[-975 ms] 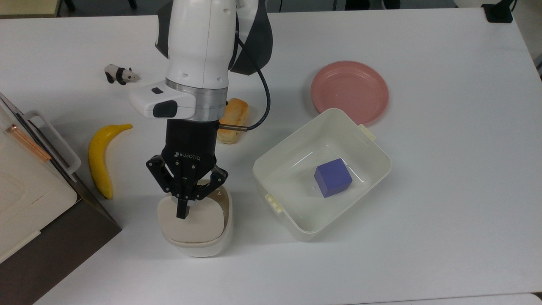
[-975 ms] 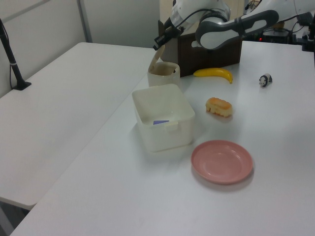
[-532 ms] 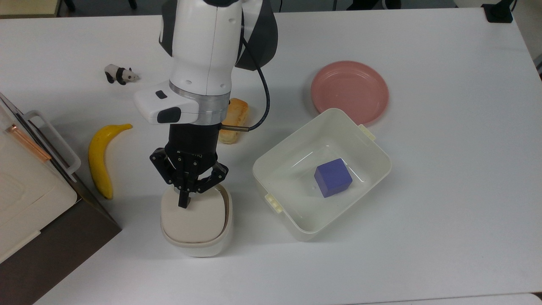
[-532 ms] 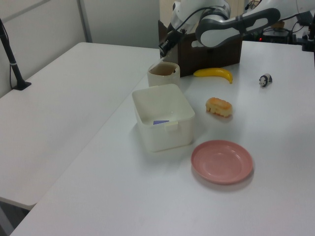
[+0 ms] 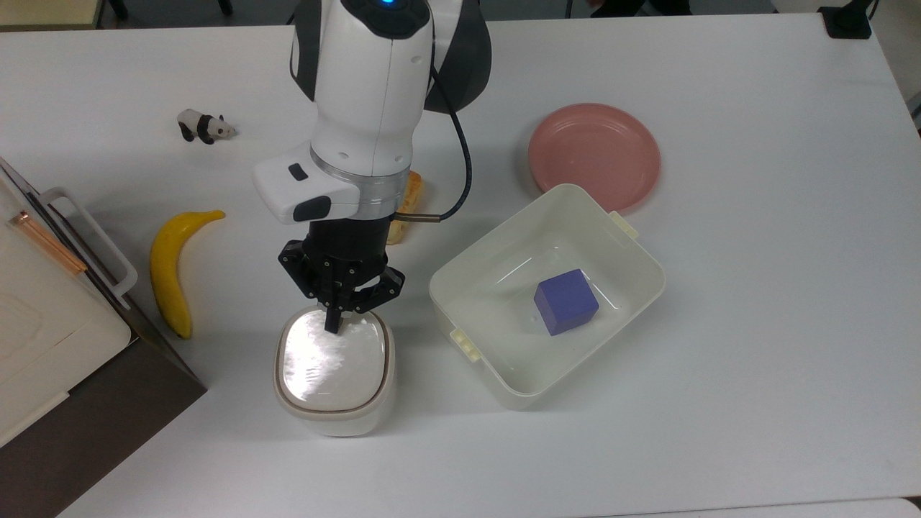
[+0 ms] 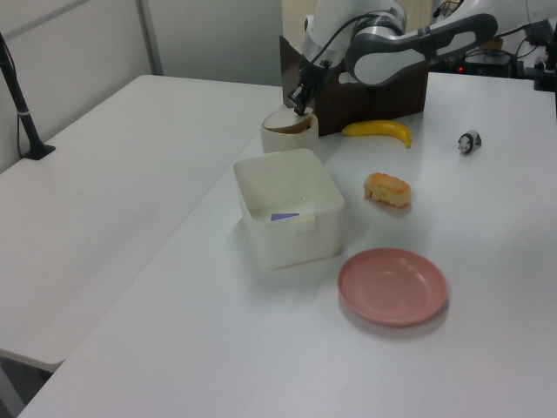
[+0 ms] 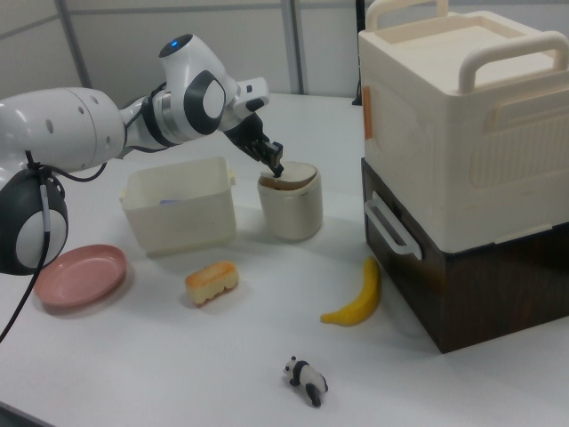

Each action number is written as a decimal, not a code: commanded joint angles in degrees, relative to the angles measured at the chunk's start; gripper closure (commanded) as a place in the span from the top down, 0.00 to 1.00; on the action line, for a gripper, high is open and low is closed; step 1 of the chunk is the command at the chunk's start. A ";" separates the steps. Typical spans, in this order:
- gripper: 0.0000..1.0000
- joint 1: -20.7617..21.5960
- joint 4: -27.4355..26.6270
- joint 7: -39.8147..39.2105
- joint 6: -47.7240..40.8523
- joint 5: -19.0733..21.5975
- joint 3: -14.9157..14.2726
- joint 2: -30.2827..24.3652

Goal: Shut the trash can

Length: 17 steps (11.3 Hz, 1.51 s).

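1. The gripper (image 5: 333,325) has its fingers pressed together, tips on the edge of the lid (image 5: 332,357) nearest the arm; they grasp nothing.
2. The trash can (image 5: 338,411) stands near the table's (image 5: 755,302) lower edge in the top view, lid down and nearly flat.
3. At the top view's right, apart, a white tub (image 5: 620,295) holds a blue cube (image 5: 565,301).
4. A banana (image 5: 169,272) lies at the top view's left, then a stacked box (image 7: 471,133).
5. Beyond the tub the tabletop lies bare.

Top view: banana (image 5: 169,270) left of trash can (image 5: 334,374); tub (image 5: 504,367) right.
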 commanded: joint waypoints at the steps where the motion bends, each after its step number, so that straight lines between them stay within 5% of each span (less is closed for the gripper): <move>1: 0.00 0.11 -2.95 -0.36 -1.17 -1.03 -0.09 -1.81; 13: 0.00 -0.33 -4.64 -0.46 -0.82 -0.77 -0.18 -1.54; 17: 0.00 -0.42 -0.15 -0.54 -1.08 7.49 -0.18 -8.30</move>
